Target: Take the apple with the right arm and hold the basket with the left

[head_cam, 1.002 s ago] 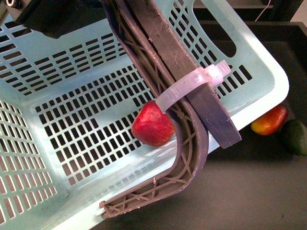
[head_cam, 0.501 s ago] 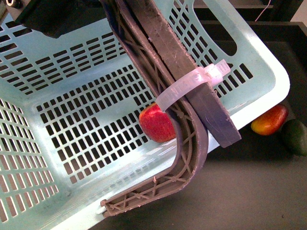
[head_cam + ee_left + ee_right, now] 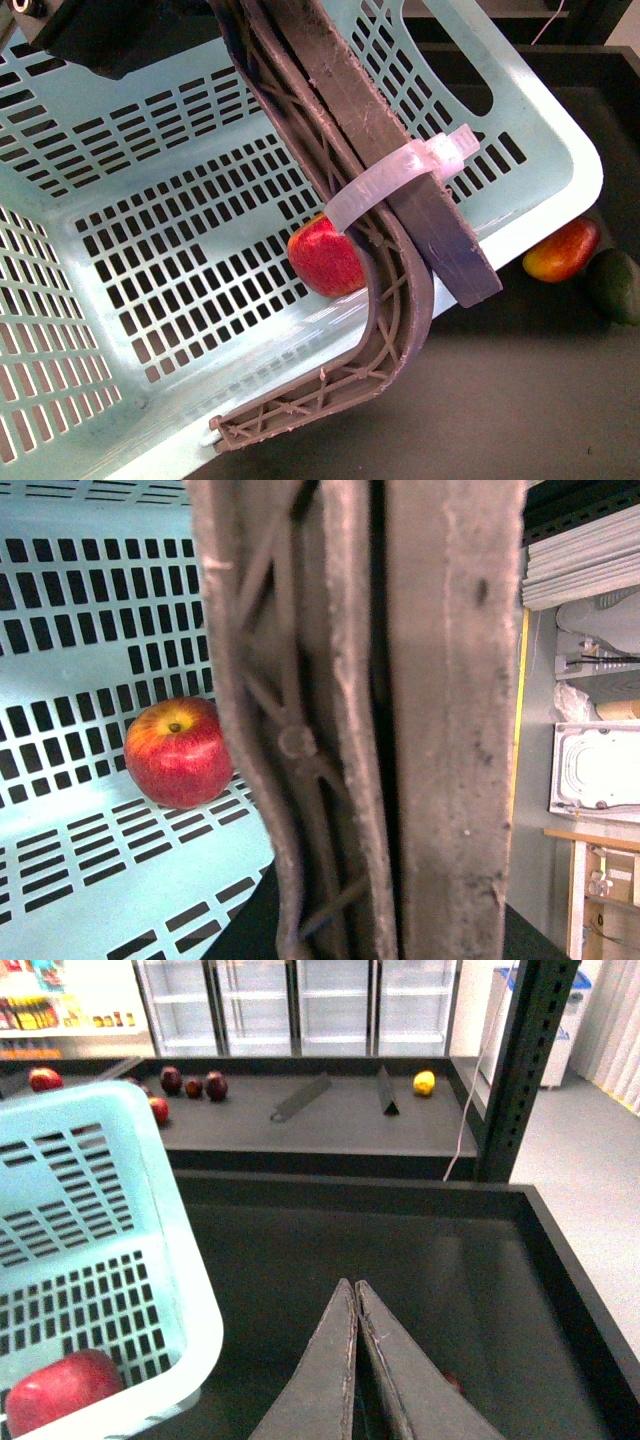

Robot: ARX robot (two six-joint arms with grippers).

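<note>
The apple (image 3: 325,258) lies in the basket (image 3: 560,150) by its right wall, behind the brown handle (image 3: 400,290); we cannot tell our left gripper's (image 3: 95,45) grip. Left wrist: handle close, apple beyond. Right wrist: our right gripper (image 3: 356,1285) is pinched together, empty, right of the basket.

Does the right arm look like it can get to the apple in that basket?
Probably, but not straight away. The right gripper is shut, outside the basket, whose wall stands between it and the apple. It would have to go over the rim.
</note>
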